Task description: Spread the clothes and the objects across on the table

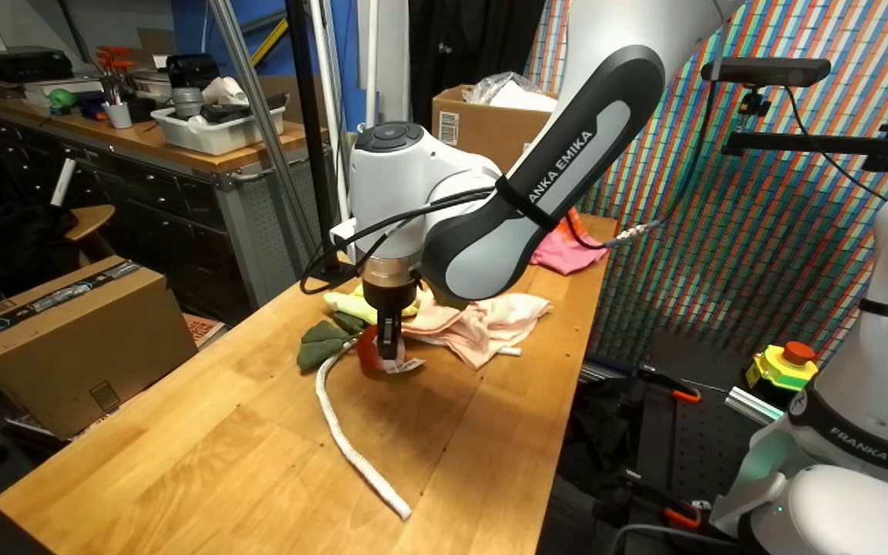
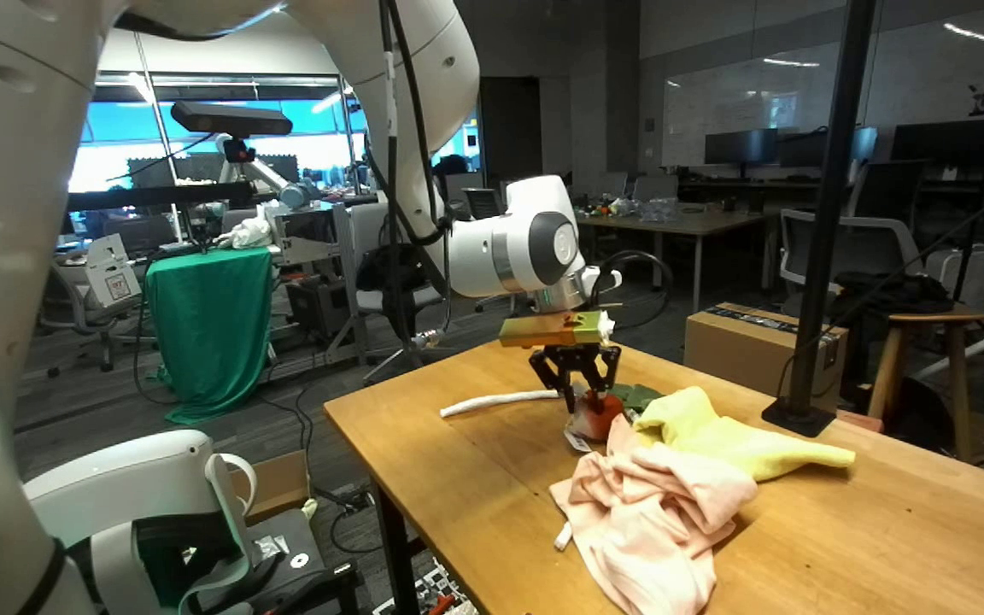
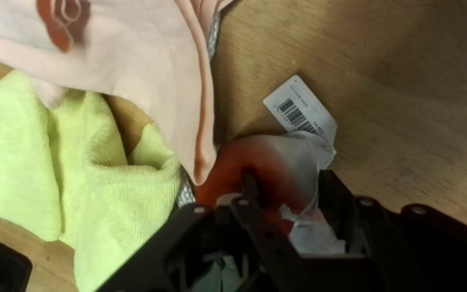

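Likely pick-up: fingers [image 3: 335, 194] straddle part of red item [image 3: 272, 156], can't tell if gripped; next, lift away from peach cloth [image 3: 140, 61]

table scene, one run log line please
hand: at red tagged item, grip unclear; peach cloth: bunched, overlapping yellow cloth; white cord: partly covered

The light brown wooden surface [image 1: 220, 447] is bearing a rumpled peach cloth [image 2: 654, 521], which is overlapping the edge of a yellow-green cloth [image 2: 727, 440]. Beside them a red-and-white thing [image 2: 601, 417] is resting, its barcode tag [image 3: 294, 111] jutting out to one side, with dark green leaf shapes [image 1: 323, 344] lying next to it. From there a white cord [image 1: 347, 449] is curving away; another white end [image 2: 563, 536] is poking out from under the peach cloth. A pink cloth [image 1: 565, 254] is lying farther along, and a black post base [image 2: 798, 418] is standing at one edge.
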